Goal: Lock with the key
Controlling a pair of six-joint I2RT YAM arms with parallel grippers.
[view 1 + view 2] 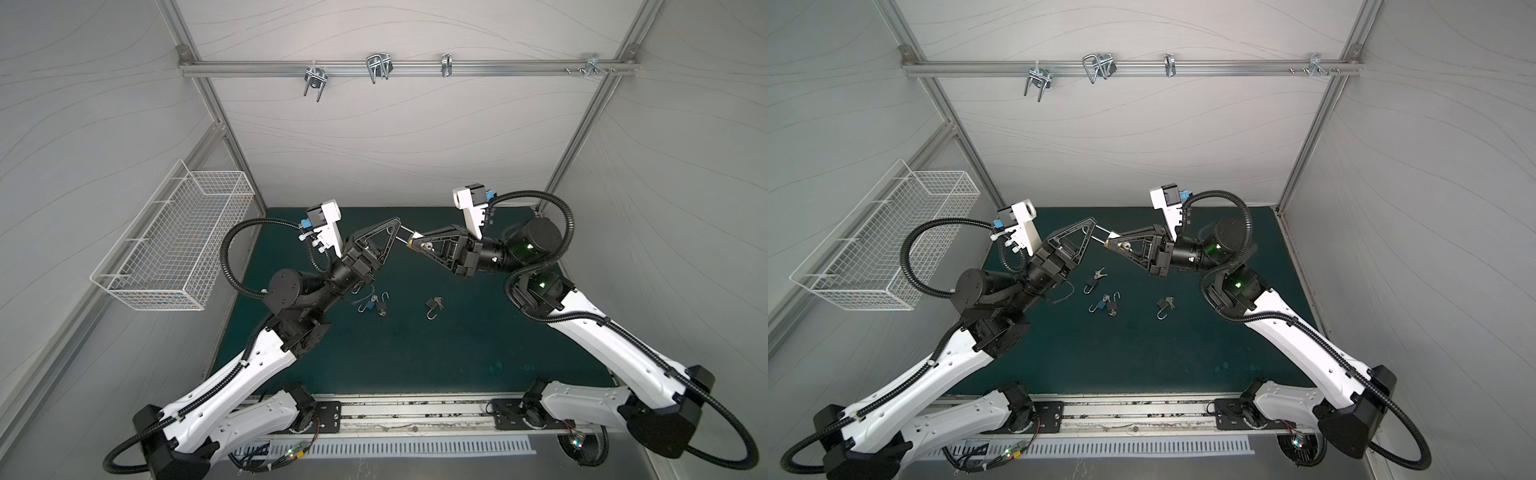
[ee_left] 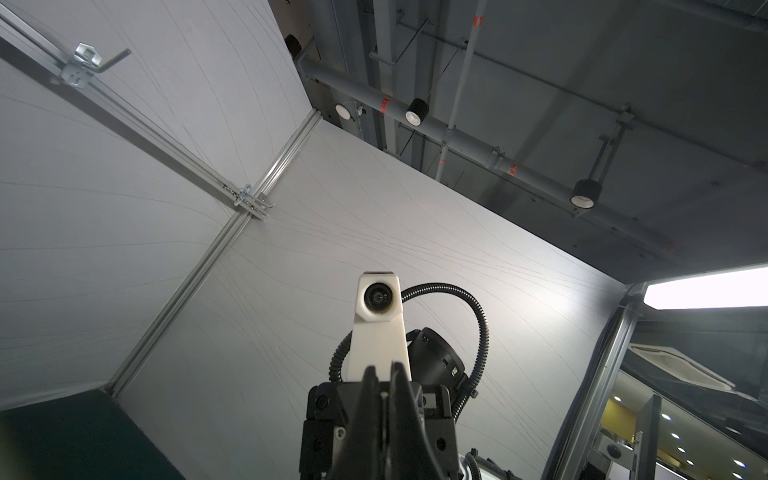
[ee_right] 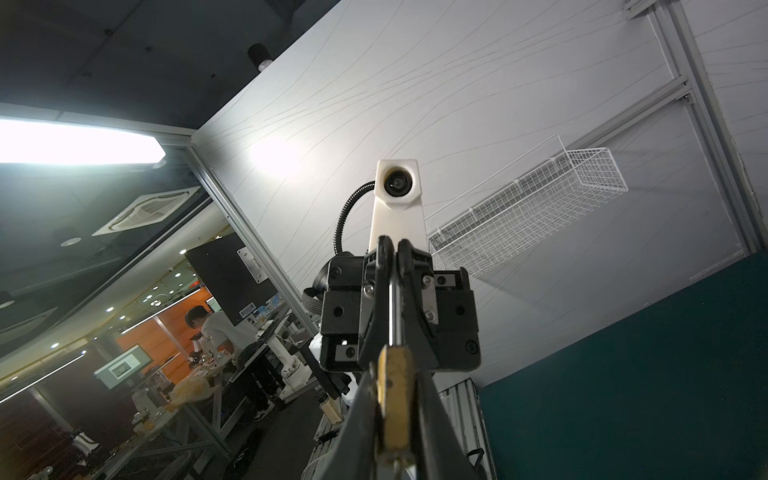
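Both grippers are raised above the green mat (image 1: 415,357) and meet tip to tip. A brass padlock (image 1: 414,241) (image 1: 1112,242) (image 3: 395,386) sits between the fingers of my right gripper (image 1: 412,242) (image 1: 1110,242) (image 3: 394,368), which is shut on its body. The lock's silver shackle (image 1: 404,233) (image 1: 1103,235) (image 3: 393,307) points at my left gripper (image 1: 397,226) (image 1: 1095,226) (image 2: 384,370), which is shut on its far end. A silver key (image 1: 428,247) (image 1: 1126,246) shows at the lock's base, inside the right finger frame.
Four more open padlocks with keys lie on the mat below: one (image 1: 1090,285), a blue and dark pair (image 1: 376,307), and one (image 1: 433,308). A white wire basket (image 1: 174,245) hangs on the left wall. Metal hooks (image 1: 378,66) hang from the back rail.
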